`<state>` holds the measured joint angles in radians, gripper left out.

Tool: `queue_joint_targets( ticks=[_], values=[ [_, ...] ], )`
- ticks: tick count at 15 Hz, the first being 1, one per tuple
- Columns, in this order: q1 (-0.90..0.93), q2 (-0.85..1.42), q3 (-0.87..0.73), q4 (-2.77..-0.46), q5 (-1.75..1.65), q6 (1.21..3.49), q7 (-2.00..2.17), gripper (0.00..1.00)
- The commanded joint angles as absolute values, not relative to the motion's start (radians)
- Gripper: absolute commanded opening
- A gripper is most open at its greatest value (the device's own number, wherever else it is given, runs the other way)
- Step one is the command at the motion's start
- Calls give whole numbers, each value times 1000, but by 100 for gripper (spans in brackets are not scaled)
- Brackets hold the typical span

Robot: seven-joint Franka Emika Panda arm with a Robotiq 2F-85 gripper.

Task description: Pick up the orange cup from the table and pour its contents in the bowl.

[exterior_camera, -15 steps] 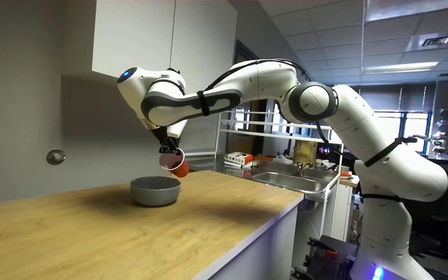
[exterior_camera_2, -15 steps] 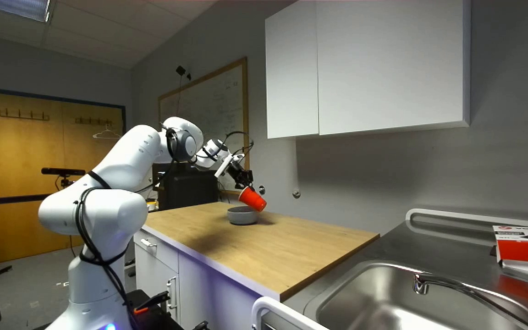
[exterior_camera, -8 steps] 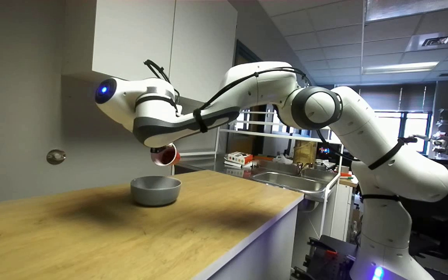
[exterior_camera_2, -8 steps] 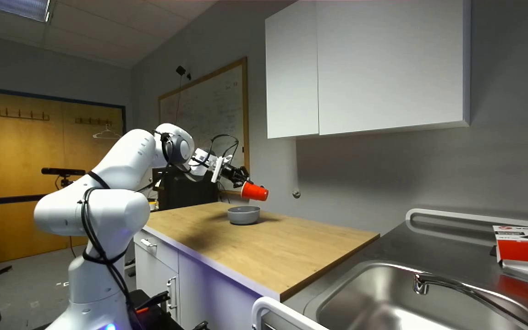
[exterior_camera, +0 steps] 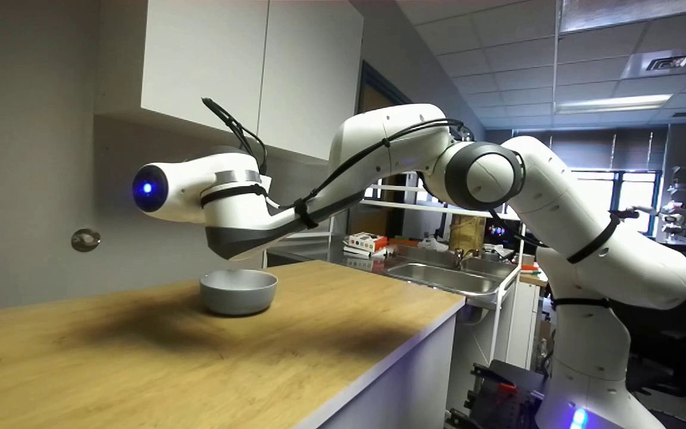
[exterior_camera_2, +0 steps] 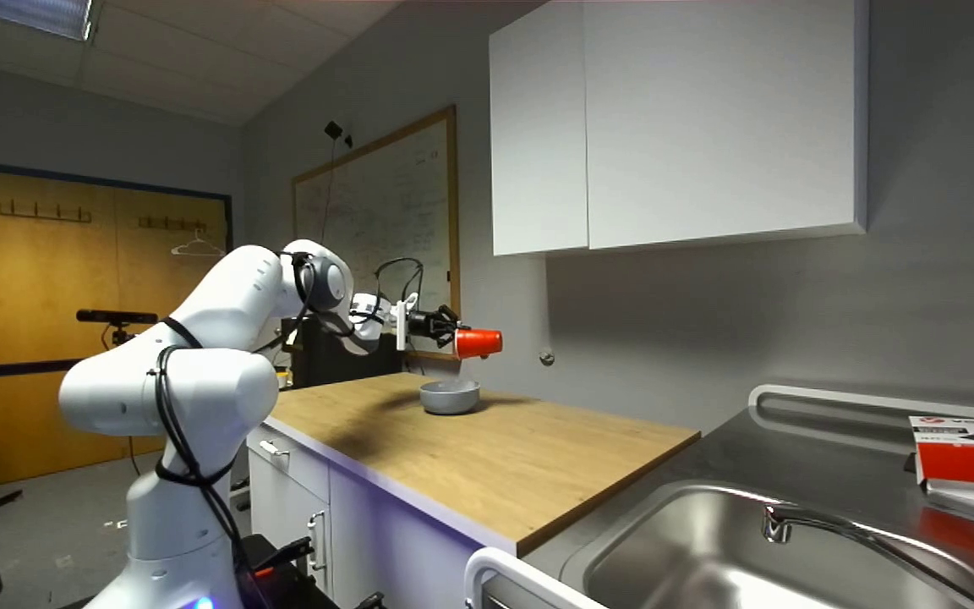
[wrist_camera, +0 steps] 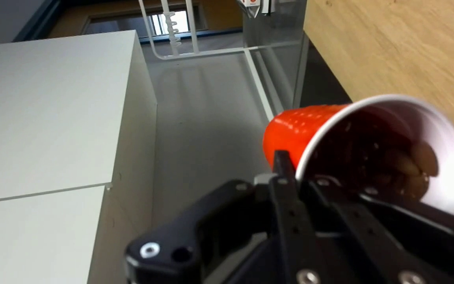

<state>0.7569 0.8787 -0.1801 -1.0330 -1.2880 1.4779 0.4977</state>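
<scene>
The orange cup [exterior_camera_2: 478, 342] is held in the air, lying almost level on its side, its mouth toward the arm. It is above and slightly to the right of the bowl [exterior_camera_2: 450, 399] in an exterior view. My gripper [exterior_camera_2: 456, 328] is shut on the cup's wall at the rim; in the wrist view the fingers [wrist_camera: 301, 173] pinch it. Brown contents [wrist_camera: 412, 169] show inside the cup, near its lower wall. The bowl also shows in an exterior view [exterior_camera: 239, 295], standing on the table [exterior_camera: 319, 345]; there the arm hides the cup and gripper. The bowl's inside bottom is hidden.
A white wall cabinet [exterior_camera: 206, 53] hangs above the table's back, near the arm. The grey wall [exterior_camera_2: 622, 338] runs behind the table. A sink [exterior_camera_2: 707, 541] with a faucet and a red-and-white box [exterior_camera_2: 971, 457] are beyond the table's end.
The cup has turned from partly tilted to almost level, shifting slightly up and right in an exterior view. The wrist has swung lower and now hides the cup in an exterior view. The bowl has not moved.
</scene>
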Motion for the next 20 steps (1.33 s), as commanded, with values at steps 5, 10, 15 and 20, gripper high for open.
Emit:
queue_joint_targets(
  ticks=[5,10,15,20],
  values=[
    [834,781,-199,-1217,-1353,1412,621,2],
    [916,725,-199,-1349,-1390,1316,654,2],
    [946,669,-224,-1481,-1479,1305,713,2],
    [800,630,-36,-1536,-1625,1184,748,2]
  ],
)
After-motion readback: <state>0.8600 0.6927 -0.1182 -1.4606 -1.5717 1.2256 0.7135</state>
